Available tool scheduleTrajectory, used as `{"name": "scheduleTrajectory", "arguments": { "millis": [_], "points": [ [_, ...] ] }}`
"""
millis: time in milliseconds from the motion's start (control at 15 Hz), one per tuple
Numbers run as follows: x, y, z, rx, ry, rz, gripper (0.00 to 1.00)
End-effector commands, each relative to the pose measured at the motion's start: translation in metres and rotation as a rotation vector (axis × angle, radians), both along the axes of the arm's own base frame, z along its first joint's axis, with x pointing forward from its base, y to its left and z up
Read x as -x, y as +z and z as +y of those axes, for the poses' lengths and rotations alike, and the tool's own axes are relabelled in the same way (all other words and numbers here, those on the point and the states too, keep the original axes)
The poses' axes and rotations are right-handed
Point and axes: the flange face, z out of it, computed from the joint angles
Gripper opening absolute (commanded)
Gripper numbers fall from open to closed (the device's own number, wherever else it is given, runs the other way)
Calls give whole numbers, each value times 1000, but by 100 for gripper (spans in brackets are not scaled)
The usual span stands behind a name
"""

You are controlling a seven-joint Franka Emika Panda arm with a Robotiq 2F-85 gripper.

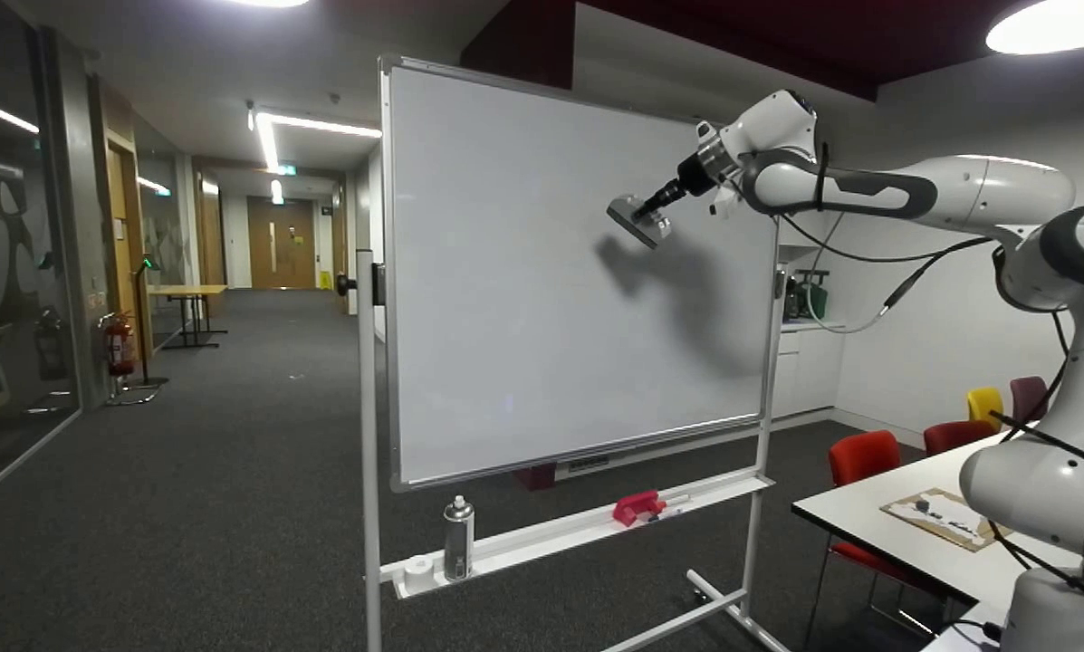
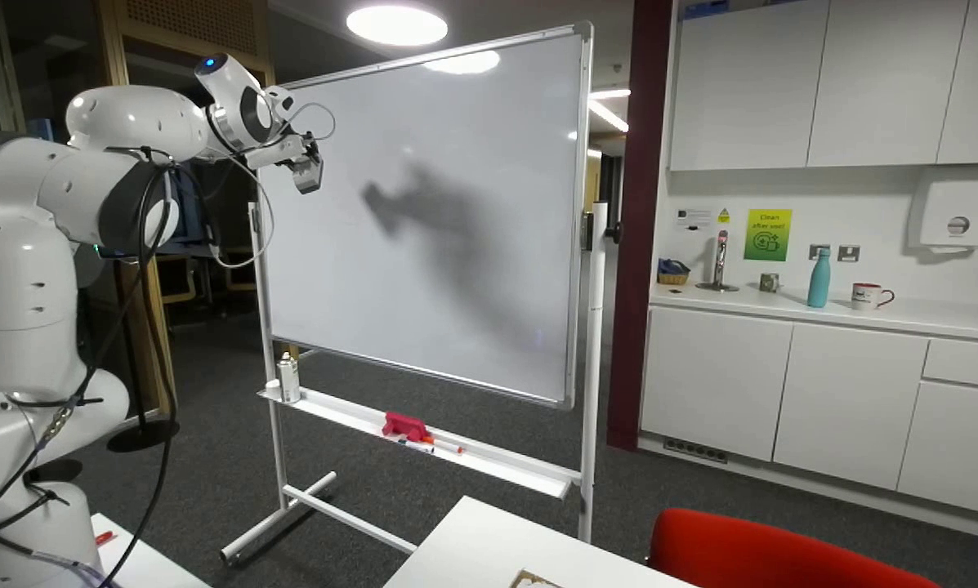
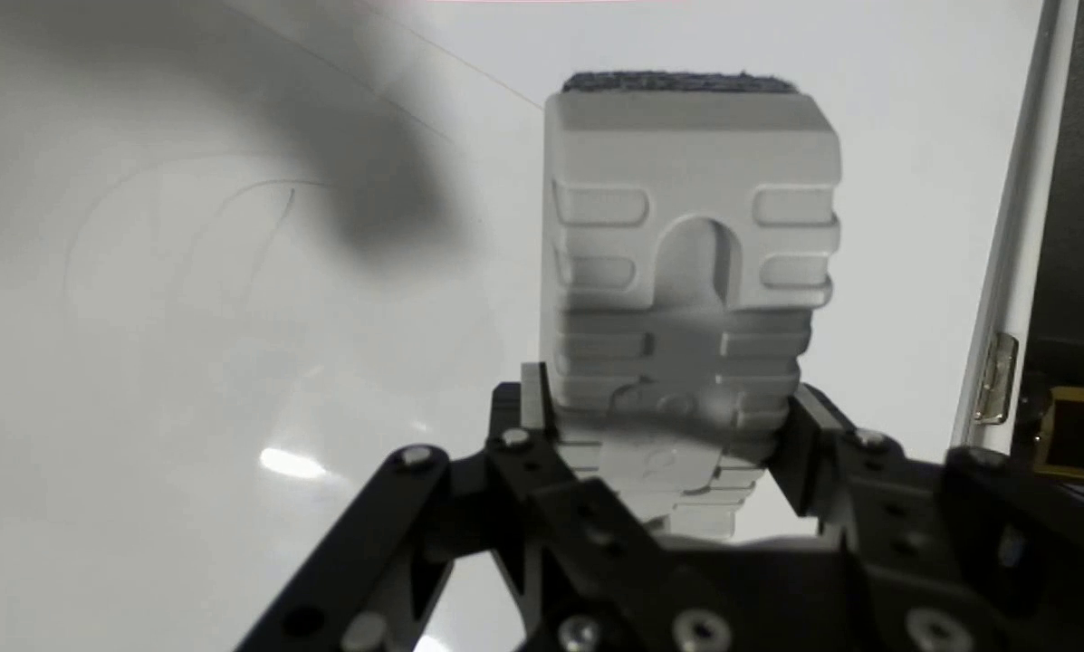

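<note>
My gripper point(image 3: 664, 412) is shut on a light grey board eraser point(image 3: 686, 154), one finger along each long side. The eraser's dark felt edge shows at its far end. In both exterior views the eraser point(image 1: 628, 218) hangs in front of the upper part of a whiteboard point(image 1: 505, 272), on the robot's side. Shadows of arm and eraser fall on the board, offset from them, so the eraser looks apart from its surface. Faint curved grey marks point(image 3: 292, 186) and thin reddish lines show on the board in the wrist view. Fingers hide part of the eraser's near end.
Below the board, a tray point(image 2: 505, 465) carries a spray can point(image 1: 458, 539), a white roll point(image 1: 418, 572) and a red holder point(image 1: 637, 507) with markers. Cables point(image 2: 158, 327) hang from the arm. A white table point(image 2: 489, 547) and red chairs point(image 1: 865, 455) stand close by.
</note>
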Motion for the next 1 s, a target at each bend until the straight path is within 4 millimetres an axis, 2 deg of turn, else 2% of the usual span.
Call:
{"name": "scheduleTrajectory", "arguments": {
  "millis": [0, 67, 133, 600, 933],
  "points": [
    [0, 0, 0, -1, -1, 0, 59],
    [0, 0, 0, -2, -1, 0, 59],
    [-3, -2, 2, -13, -45, -1, 34],
    [-16, -24, -12, -119, -325, 7, 34],
    [-13, -16, -32, -193, -488, -58, 34]
  ]
}}
